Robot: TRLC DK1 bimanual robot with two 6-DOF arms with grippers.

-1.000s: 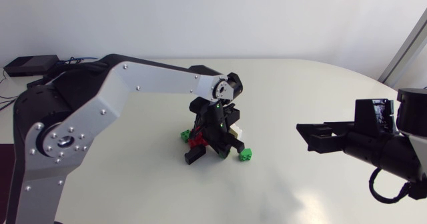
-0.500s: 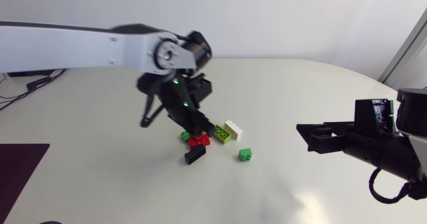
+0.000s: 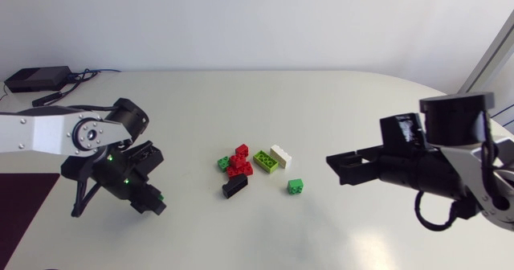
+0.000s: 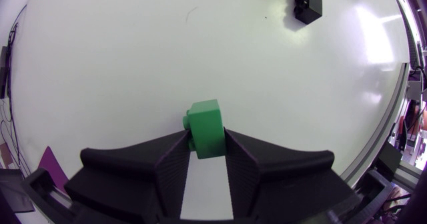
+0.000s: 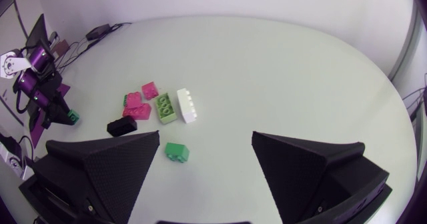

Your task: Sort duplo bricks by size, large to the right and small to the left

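Note:
My left gripper [image 3: 154, 203] hangs low over the table's left side, shut on a small green brick [image 3: 161, 198]. In the left wrist view that green brick [image 4: 205, 127] sits pinched between the two fingers. The other bricks lie mid-table: a small green one [image 3: 223, 163], red ones [image 3: 239, 162], a lime long brick [image 3: 266, 160], a white long brick [image 3: 281, 155], a black long brick [image 3: 235, 186] and a lone small green brick [image 3: 295, 186]. My right gripper [image 3: 339, 165] is open and empty, right of the pile. In its own view the lone green brick [image 5: 177, 151] lies ahead of the right gripper [image 5: 205, 174].
A dark mat [image 3: 24, 198] lies at the table's left edge, close to my left arm. Bare tabletop [image 3: 361, 238] stretches under and in front of my right arm. The table's round rim [image 5: 373, 71] curves off to the right.
My left arm has swung from over the pile to the table's left side, carrying the small green brick. My right gripper has moved a little toward the pile.

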